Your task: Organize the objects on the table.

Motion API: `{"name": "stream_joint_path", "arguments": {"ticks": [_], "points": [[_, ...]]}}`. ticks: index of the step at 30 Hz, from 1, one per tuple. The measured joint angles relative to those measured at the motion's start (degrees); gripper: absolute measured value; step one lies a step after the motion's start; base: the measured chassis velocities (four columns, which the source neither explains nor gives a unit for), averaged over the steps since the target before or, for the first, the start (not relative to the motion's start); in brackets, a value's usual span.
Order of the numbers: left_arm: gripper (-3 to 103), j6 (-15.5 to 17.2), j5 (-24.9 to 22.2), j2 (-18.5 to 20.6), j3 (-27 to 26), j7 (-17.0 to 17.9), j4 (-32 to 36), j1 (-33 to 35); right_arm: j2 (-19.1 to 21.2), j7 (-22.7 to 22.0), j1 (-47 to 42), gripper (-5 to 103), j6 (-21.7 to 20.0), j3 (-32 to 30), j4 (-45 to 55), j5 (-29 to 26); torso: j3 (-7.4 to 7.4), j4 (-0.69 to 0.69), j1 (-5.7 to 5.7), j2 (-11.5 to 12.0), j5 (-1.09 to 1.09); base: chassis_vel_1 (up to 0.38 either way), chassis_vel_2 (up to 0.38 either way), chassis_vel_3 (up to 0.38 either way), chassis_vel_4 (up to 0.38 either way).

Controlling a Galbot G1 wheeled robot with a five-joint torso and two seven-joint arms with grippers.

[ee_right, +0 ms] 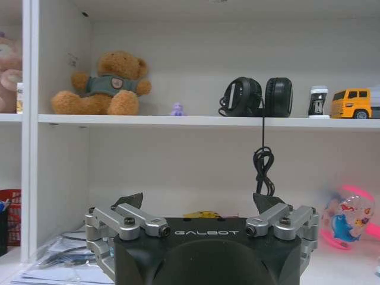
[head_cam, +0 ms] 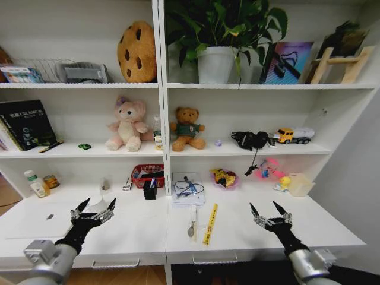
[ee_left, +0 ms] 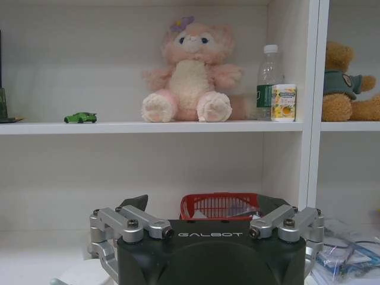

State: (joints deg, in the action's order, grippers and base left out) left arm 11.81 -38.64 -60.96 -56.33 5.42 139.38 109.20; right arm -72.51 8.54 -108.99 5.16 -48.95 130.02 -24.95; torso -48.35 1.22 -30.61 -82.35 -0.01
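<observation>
Nearest, above table (head_cam: 332,228): left gripper (head_cam: 93,208) and right gripper (head_cam: 270,209), both spread wide, empty. Between them on the top, a yellow ruler (head_cam: 210,224) just beside a spoon-like utensil (head_cam: 192,223). Farther back, a black pen cup (head_cam: 150,190) touching a red basket (head_cam: 148,173); papers (head_cam: 189,190) alongside.

Table (head_cam: 249,228): I see a long white top with drawers, joined to white shelving.
Left end: bottle (head_cam: 35,184), small jar (head_cam: 51,181).
Back middle: red basket (head_cam: 148,173), black pen holder (head_cam: 150,189).
Centre: papers (head_cam: 188,191), spoon (head_cam: 192,222), yellow ruler (head_cam: 210,224).
Right: pink bowl (head_cam: 225,179), cream box (head_cam: 300,184).
</observation>
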Motion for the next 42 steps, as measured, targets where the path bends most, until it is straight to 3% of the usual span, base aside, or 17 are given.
{"name": "stream_joint_path", "arguments": {"ticks": [9,17,42], "points": [[100,0.0,0.0,0.0,0.0,0.0,0.0,0.0,-4.44,0.94,-4.52,100,2.44,2.49,2.77,6.59,0.0,0.02,0.0,0.0,0.0,0.0,0.0,0.0,0.0],[100,0.0,0.0,0.0,0.0,0.0,0.0,0.0,-4.36,-1.96,-5.08,100,-0.58,3.76,6.71,8.83,0.0,0.01,0.0,0.0,0.0,0.0,0.0,0.0,0.0],[100,0.0,0.0,0.0,0.0,0.0,0.0,0.0,-4.03,-2.06,-4.79,100,-1.14,4.08,6.87,9.29,-0.01,0.01,-0.01,0.01,0.02,0.005,0.005,-0.004,-0.004]]}}
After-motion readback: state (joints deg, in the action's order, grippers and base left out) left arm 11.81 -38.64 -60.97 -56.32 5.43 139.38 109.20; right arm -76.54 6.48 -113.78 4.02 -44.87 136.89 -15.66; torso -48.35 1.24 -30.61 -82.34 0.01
